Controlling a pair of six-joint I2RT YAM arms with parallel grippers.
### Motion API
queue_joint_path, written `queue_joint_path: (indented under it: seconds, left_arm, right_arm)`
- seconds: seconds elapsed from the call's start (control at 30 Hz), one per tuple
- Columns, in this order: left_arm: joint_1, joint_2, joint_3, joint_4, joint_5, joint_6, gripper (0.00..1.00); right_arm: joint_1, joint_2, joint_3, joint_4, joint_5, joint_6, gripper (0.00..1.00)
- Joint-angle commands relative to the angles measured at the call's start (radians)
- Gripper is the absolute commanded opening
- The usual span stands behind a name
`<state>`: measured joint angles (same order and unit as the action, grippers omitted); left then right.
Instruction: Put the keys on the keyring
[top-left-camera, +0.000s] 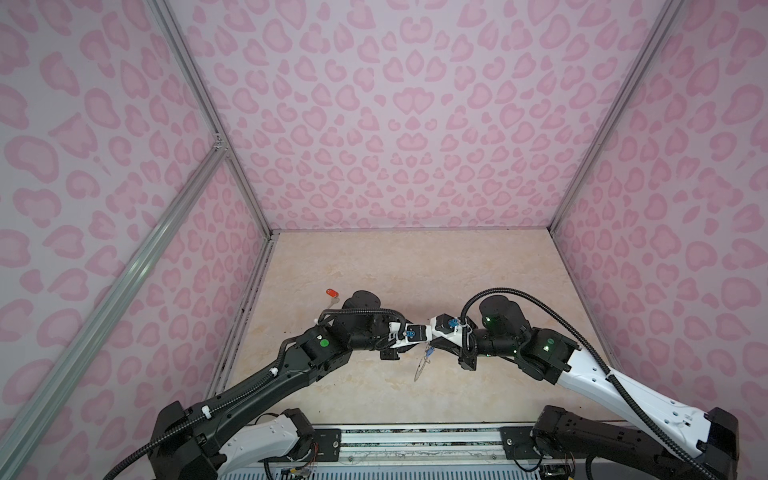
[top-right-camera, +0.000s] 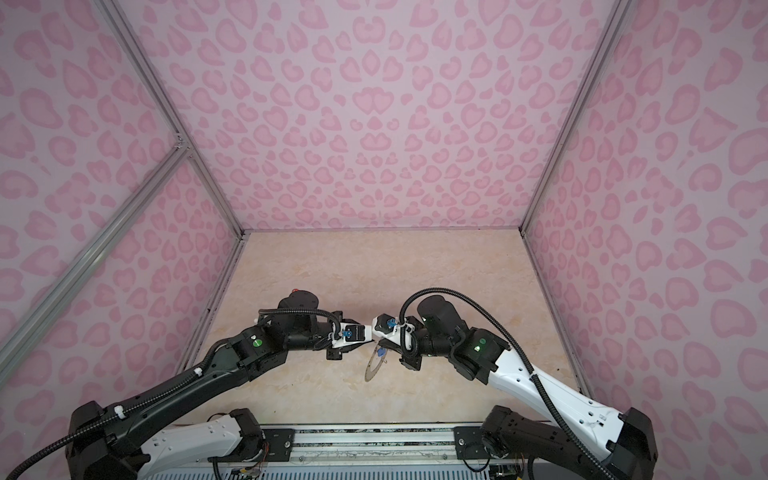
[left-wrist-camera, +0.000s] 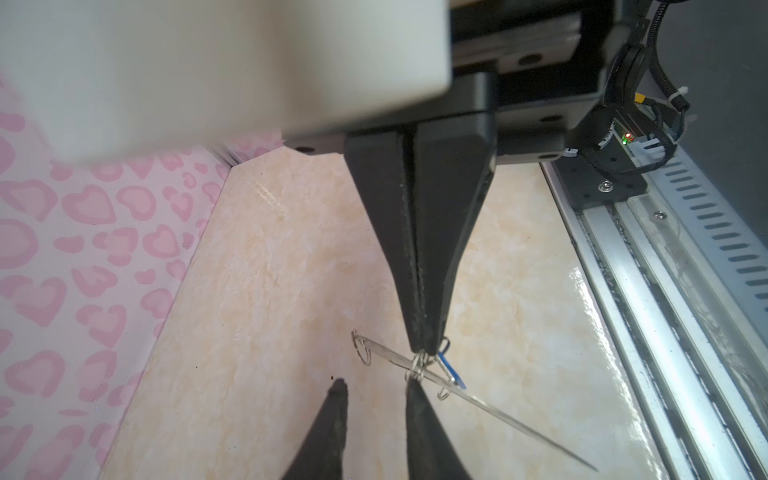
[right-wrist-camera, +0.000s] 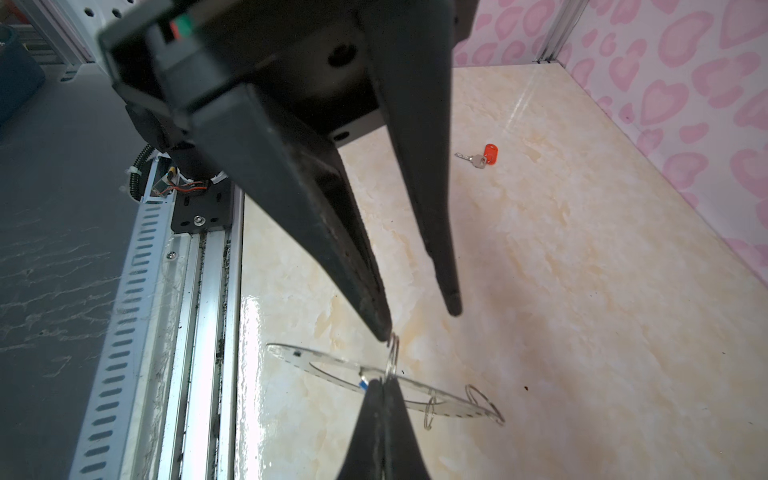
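Note:
The keyring (right-wrist-camera: 332, 361), a flat clear disc with wire loops on its rim, hangs in the air above the table, tilted and seen edge-on (left-wrist-camera: 519, 428). My right gripper (right-wrist-camera: 384, 380) is shut on its rim at a wire loop (right-wrist-camera: 392, 353). A blue tag (left-wrist-camera: 451, 370) hangs on the keyring beside that grip; in both top views it shows below the two grippers (top-left-camera: 430, 352) (top-right-camera: 379, 353). My left gripper (left-wrist-camera: 377, 383) is open, and one of its fingertips (right-wrist-camera: 384, 332) is at that same loop. The key with the red-orange tag (right-wrist-camera: 484, 156) lies on the table at the far left (top-left-camera: 332, 293).
Pink heart-patterned walls (top-left-camera: 415, 124) close in the marble-look table (top-left-camera: 478, 270) on three sides. A metal rail (left-wrist-camera: 648, 270) with the arm mounts runs along the near edge. Both arms meet over the table's near middle.

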<state>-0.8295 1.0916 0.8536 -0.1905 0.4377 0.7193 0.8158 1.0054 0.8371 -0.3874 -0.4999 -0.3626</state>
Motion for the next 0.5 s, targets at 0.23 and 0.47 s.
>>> queue_joint_path:
  seconds: [0.23, 0.47]
  left_arm:
    - [-0.017, 0.019, 0.020, -0.036, -0.007, 0.039, 0.22]
    - [-0.017, -0.028, -0.032, 0.025, -0.012, 0.055, 0.23]
  right_arm:
    - [-0.003, 0.006, 0.015, 0.000, -0.022, -0.016, 0.00]
    - [-0.035, -0.008, -0.008, 0.017, -0.064, 0.004, 0.00]
